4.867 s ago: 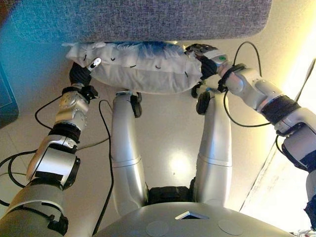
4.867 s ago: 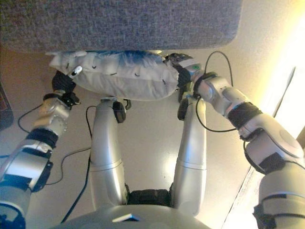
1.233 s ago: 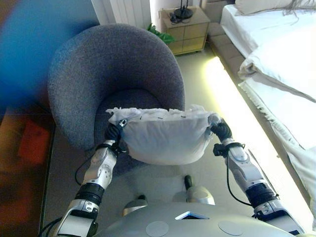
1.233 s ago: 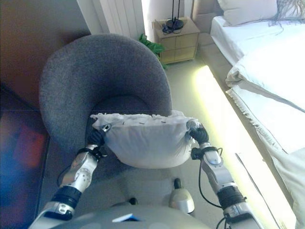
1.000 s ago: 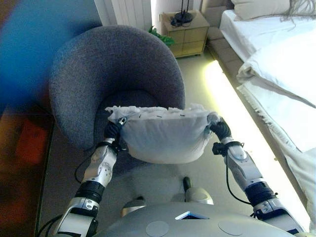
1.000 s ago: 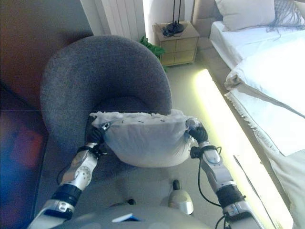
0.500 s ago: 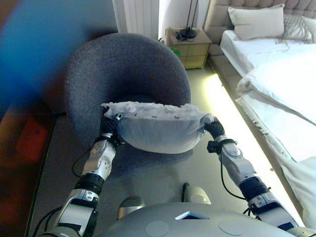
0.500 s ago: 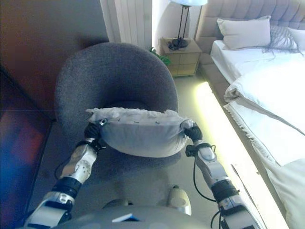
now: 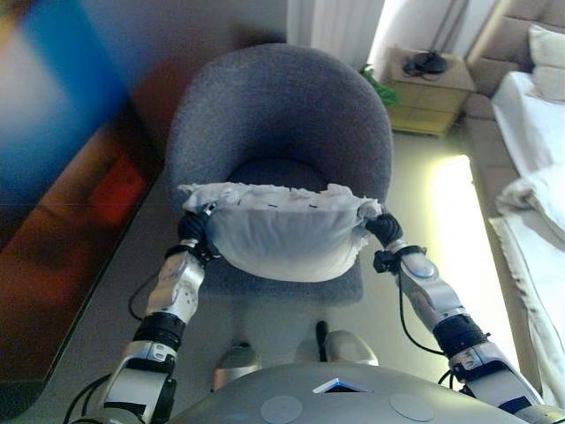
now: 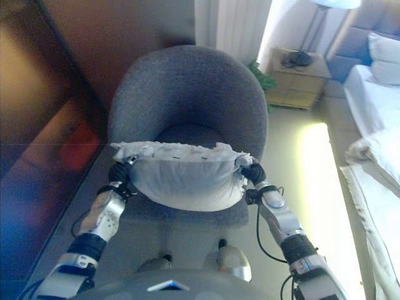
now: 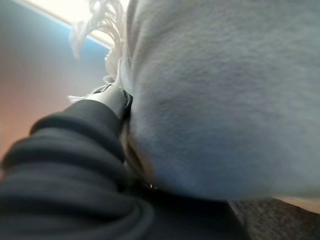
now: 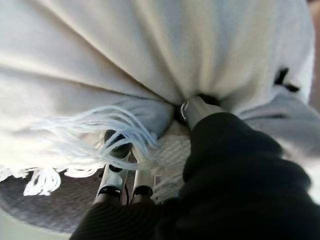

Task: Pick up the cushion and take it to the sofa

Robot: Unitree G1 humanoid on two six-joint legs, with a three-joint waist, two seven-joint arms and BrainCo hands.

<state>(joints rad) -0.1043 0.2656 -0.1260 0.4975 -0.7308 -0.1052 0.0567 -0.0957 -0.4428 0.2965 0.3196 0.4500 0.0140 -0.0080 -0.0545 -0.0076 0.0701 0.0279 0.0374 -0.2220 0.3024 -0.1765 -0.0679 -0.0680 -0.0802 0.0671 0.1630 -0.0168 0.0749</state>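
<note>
A white cushion [image 9: 281, 231] with a fringed edge hangs between my two hands, held up in front of the grey round sofa chair [image 9: 282, 124] and over the front of its seat. My left hand [image 9: 193, 230] is shut on the cushion's left end. My right hand [image 9: 384, 231] is shut on its right end. In the right wrist view my fingers [image 12: 118, 165] curl into the fringe and cloth [image 12: 150, 65]. In the left wrist view the cushion [image 11: 225, 90] fills the frame against my hand [image 11: 112, 100].
A dark wall panel [image 9: 62, 194] runs along the left. A wooden bedside table [image 9: 430, 81] with a lamp stands behind the chair at the right. A white bed [image 9: 534, 194] lies at the far right. Pale floor [image 9: 441, 203] lies between chair and bed.
The camera has swung left, so the chair now sits centred and the bed has slid to the right edge. The cushion stays held between both hands, now over the chair's seat front.
</note>
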